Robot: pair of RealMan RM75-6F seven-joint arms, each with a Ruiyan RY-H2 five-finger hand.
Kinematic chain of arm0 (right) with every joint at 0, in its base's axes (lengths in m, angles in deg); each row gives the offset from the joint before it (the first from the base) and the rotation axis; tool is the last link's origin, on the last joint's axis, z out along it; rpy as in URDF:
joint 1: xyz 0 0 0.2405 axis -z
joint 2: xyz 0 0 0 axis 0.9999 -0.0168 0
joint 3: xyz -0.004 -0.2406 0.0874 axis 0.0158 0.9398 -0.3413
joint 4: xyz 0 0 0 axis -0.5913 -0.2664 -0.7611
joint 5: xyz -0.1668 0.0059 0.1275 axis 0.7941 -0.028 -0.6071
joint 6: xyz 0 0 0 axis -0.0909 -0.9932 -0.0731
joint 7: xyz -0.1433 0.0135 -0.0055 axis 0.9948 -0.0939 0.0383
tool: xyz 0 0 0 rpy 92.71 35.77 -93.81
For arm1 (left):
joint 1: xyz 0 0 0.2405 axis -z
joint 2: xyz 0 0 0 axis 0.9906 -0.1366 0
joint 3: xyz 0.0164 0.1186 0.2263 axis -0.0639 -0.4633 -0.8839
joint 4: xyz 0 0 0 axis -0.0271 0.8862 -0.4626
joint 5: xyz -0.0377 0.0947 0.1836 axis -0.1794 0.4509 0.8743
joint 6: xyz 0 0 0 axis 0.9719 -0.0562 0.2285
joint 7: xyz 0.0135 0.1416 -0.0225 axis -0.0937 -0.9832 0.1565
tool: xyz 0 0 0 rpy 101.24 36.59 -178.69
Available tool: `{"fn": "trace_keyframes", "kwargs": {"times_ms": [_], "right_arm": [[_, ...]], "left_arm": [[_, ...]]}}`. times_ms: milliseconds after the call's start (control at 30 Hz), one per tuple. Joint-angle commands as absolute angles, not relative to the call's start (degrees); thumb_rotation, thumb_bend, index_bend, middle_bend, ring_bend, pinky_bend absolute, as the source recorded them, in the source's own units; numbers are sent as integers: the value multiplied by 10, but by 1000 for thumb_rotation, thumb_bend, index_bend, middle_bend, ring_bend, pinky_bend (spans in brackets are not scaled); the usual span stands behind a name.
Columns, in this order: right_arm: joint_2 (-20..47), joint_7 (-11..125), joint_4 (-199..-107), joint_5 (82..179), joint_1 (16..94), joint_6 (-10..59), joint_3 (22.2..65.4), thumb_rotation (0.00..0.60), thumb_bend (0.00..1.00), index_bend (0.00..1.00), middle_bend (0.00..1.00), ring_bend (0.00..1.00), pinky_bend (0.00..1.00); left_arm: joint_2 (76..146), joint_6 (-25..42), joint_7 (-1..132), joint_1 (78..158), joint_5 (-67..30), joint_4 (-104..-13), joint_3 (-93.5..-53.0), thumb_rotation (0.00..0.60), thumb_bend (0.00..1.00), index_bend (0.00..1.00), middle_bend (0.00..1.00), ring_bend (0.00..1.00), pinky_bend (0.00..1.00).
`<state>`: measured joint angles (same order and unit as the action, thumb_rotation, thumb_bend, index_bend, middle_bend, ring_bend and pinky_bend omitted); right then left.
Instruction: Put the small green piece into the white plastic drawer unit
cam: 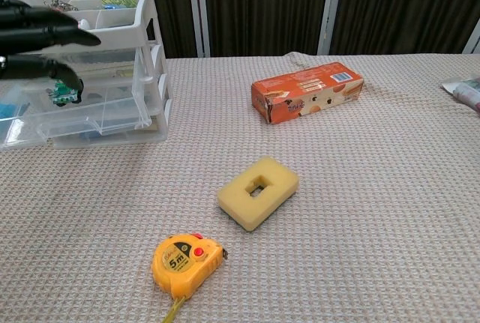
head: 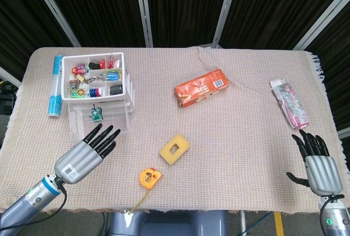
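Head view: a table under a beige woven cloth [head: 229, 137] fills the frame. Upper left, a white plastic drawer unit [head: 98, 91] with a top tray of small coloured items; one clear drawer stands pulled out toward the lower left. In that open drawer lies the small green piece [head: 96, 114], apart from any hand. Left of the unit, a blue and white tube [head: 55, 85] lies along the cloth. Lower left, the left hand [head: 85, 156] sits just below the open drawer, fingers spread and straight, holding nothing, fingertips pointing toward the unit. Centre, an orange box [head: 202, 88]; below it, a yellow sponge [head: 174, 149] with a rectangular hole; lower still, a yellow tape measure [head: 149, 178] with its tape trailing toward the bottom edge. Right side, a pink and white packet [head: 290, 103]. Lower right corner, the right hand [head: 316, 163] rests near the table edge, fingers extended and apart, empty. Chest view: drawer unit [cam: 112, 61] at upper left, the drawer pulled out, the green piece [cam: 63, 93] visible inside it through the clear plastic. Dark fingers of the left hand [cam: 37, 42] enter from the left edge in front of the unit, spread, gripping nothing. Orange box [cam: 307, 91] upper centre, sponge [cam: 258, 192] centre, tape measure [cam: 187, 263] lower centre, packet edge [cam: 466, 91] at far right.
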<state>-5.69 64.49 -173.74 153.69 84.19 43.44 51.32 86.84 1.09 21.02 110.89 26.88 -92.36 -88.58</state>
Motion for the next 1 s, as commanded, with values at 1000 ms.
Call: {"fn": "trace_keyframes", "kwargs": {"times_ms": [1000], "right_arm": [[-56,643,-1736,1538,843,437,512,600,0,98,0,0,0]], "left_arm": [[918,169,26,1084,236,-802,-862,600,1000,208,0,0,85]]}}
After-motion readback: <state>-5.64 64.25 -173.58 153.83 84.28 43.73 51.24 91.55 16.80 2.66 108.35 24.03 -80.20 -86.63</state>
